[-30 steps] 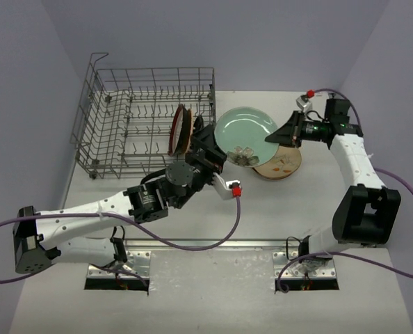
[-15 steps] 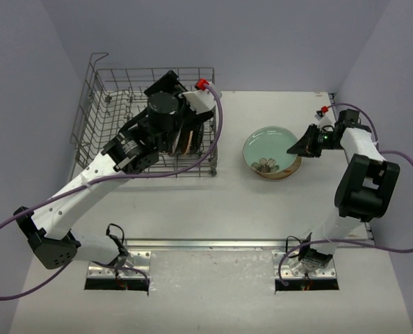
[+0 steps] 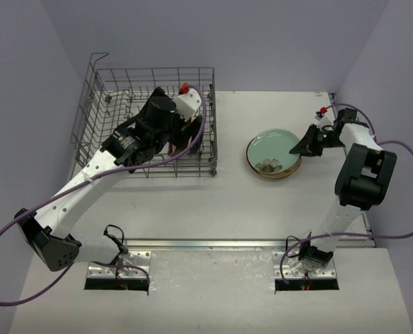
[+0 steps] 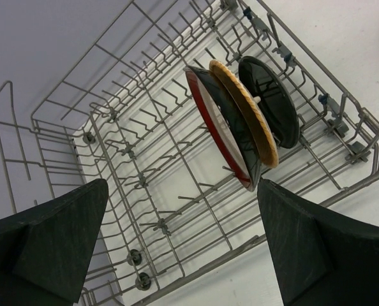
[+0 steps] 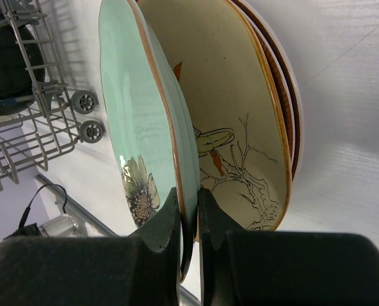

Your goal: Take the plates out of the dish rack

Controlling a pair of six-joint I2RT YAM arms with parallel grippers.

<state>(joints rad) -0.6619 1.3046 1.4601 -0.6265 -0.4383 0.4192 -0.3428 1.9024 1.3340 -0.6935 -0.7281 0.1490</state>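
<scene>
The dish rack [image 3: 106,132] stands at the back left. In the left wrist view it [image 4: 145,210] holds three upright plates: a red-rimmed plate [image 4: 210,137], an orange-brown plate [image 4: 244,111] and a small black plate [image 4: 270,99]. My left gripper [image 3: 182,136] hovers open and empty over the rack [image 4: 183,245], short of these plates. My right gripper [image 3: 298,147] is shut on the rim of the pale green plate [image 3: 271,149]. In the right wrist view the gripper [image 5: 189,210] holds that plate [image 5: 135,108] against a cream plate [image 5: 224,121] and a brown-rimmed plate [image 5: 290,108].
The plate stack sits on the white table [image 3: 262,209] to the right of the rack. The rack's wheeled corner [image 5: 81,102] shows in the right wrist view. A raised wire loop [image 3: 99,59] stands at the rack's far left corner. Purple cables trail from both arms.
My left arm has swung from the green plate back over the rack. My right gripper has lowered the green plate onto the stack at the right.
</scene>
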